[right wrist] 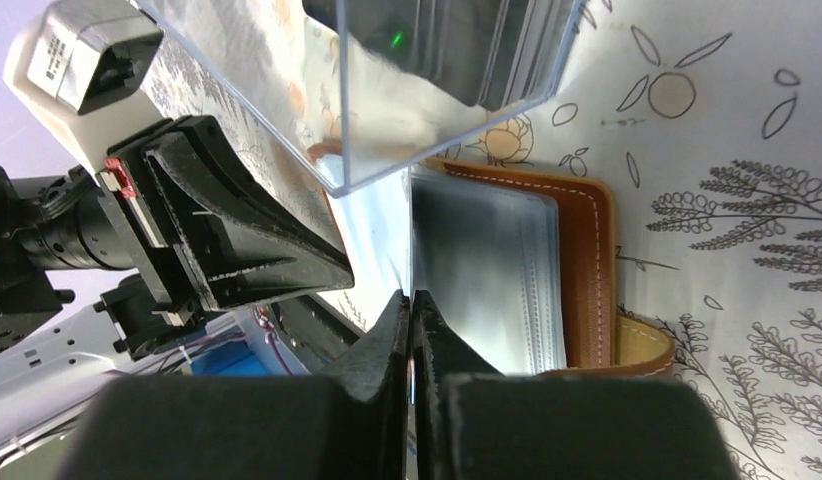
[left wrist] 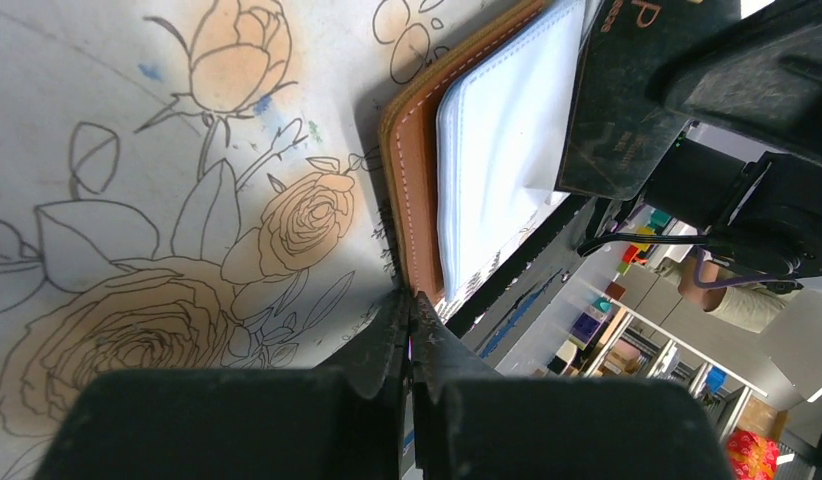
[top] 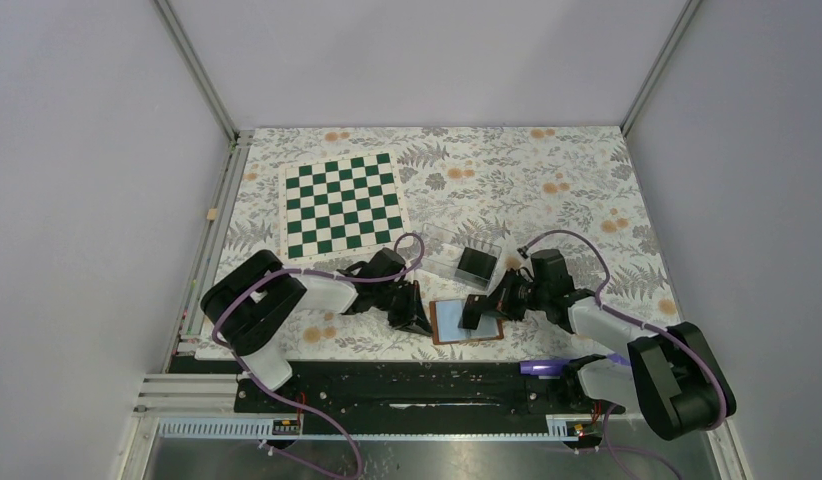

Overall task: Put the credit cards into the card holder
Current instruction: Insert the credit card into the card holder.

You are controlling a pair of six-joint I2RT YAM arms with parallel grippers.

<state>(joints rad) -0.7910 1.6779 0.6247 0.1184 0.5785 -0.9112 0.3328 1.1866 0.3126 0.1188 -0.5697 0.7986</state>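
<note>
- From above, you see the card holder [top: 447,327] lying open on the tabletop [top: 547,160] between your two arms. The clear box [top: 442,245] stands just beyond it, with the spare cards [top: 477,265] inside.
- The left hand [top: 415,315] is at the holder's left edge. The right hand [top: 479,312] is over its right half.
- In the left wrist view, your left fingers are pressed together, tips touching the brown leather rim. You cannot tell whether they nip anything.
- A black credit card [left wrist: 622,110] rests tilted on the pale sleeve [left wrist: 497,150], under the right hand.
- In the right wrist view, the right fingers are clamped, seemingly on that card seen edge-on, and they aim at the sleeves.
- You appear to be at the insertion step. Next, find a sleeve's mouth with the card's leading edge and slide it in flat while the left hand steadies the holder.
</note>
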